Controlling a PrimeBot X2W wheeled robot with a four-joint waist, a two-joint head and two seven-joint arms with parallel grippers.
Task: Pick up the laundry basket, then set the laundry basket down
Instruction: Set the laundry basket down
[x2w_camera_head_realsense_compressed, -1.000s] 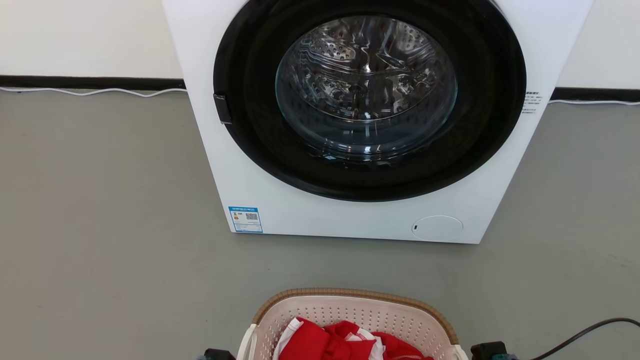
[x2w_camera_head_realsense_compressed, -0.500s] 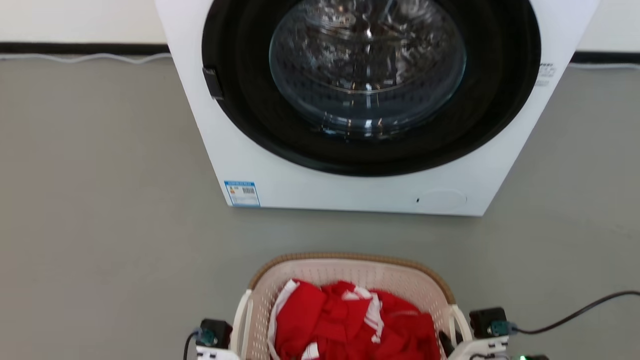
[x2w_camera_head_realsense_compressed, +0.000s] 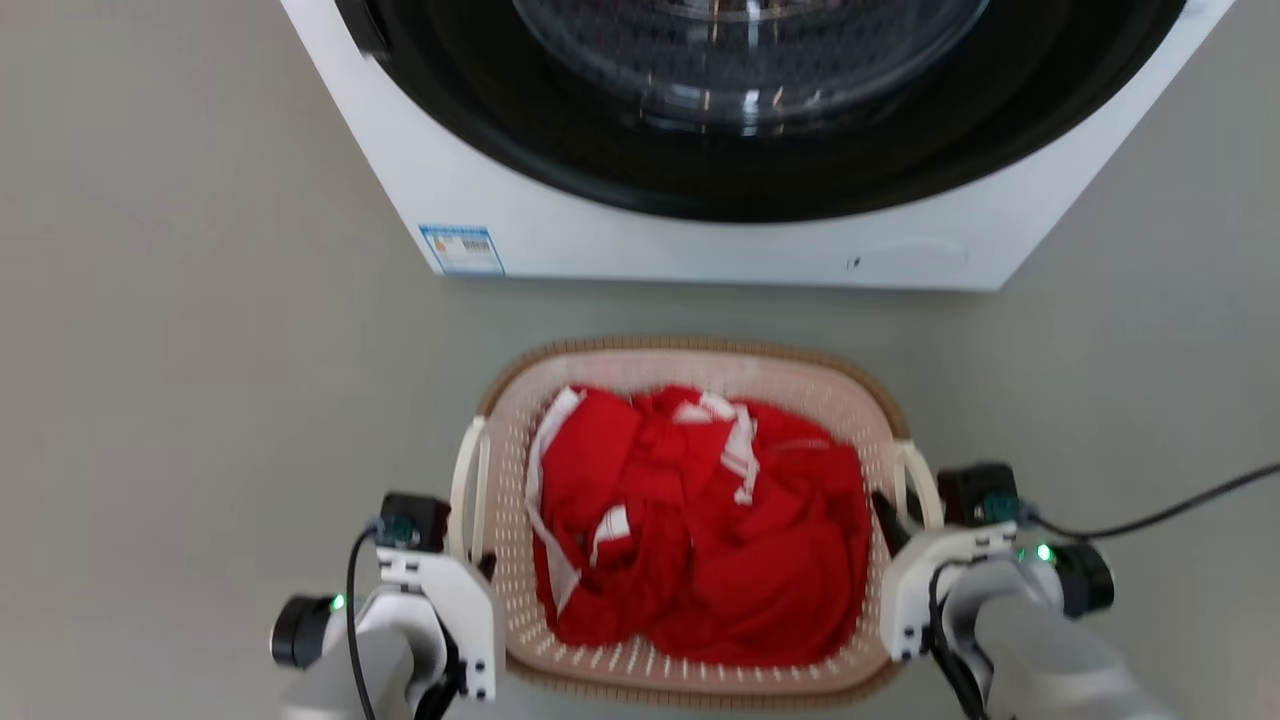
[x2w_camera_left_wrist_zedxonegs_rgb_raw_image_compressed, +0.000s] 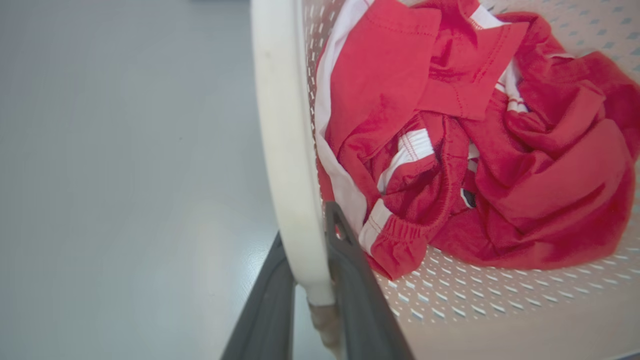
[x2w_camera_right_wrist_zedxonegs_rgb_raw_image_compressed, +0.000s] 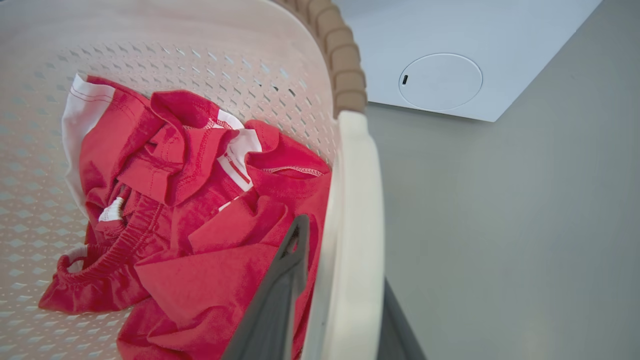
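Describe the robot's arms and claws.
The left arm and right arm are pale grey with white angular wrist brackets, black joint knobs and small green lights. Black cables loop at the wrists. The left claw and right claw each have two long, dark grey, tapering fingers.

Left gripper (x2w_camera_left_wrist_zedxonegs_rgb_raw_image_compressed: 305, 222): two dark fingers clamped on either side of a white loop handle (x2w_camera_left_wrist_zedxonegs_rgb_raw_image_compressed: 287, 150) of the laundry basket (x2w_camera_head_realsense_compressed: 690, 365); pale left forearm (x2w_camera_head_realsense_compressed: 335, 680) rising from below. Right gripper (x2w_camera_right_wrist_zedxonegs_rgb_raw_image_compressed: 345, 252): same clamp on the opposite handle (x2w_camera_right_wrist_zedxonegs_rgb_raw_image_compressed: 352, 225); pale right forearm (x2w_camera_head_realsense_compressed: 1060, 660) likewise.
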